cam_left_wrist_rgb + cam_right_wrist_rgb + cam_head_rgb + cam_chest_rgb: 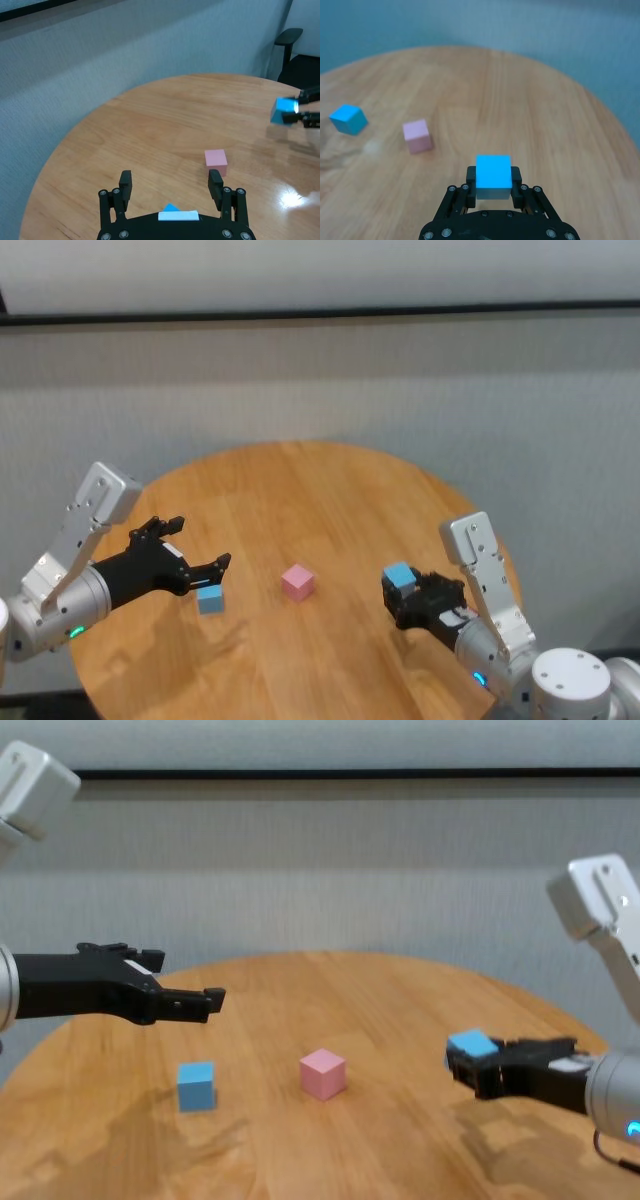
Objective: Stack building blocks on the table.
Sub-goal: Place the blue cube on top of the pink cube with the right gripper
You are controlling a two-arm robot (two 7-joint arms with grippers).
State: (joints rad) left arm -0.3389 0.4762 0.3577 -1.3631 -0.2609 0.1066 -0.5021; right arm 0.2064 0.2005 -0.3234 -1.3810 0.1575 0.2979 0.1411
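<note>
Right tool (408,592) pinches a blue cube (400,577) above the desk (330,490); pink cube (298,582) lies leftward; left tool (200,560) hovers spread.

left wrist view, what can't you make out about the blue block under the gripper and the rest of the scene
- Left blue block: mostly hidden in the left wrist view by the left gripper body; only a corner shows.
- Right blue block: its lower faces are covered by the right gripper fingers.
- Table: near edge cut off in the head view.
</note>
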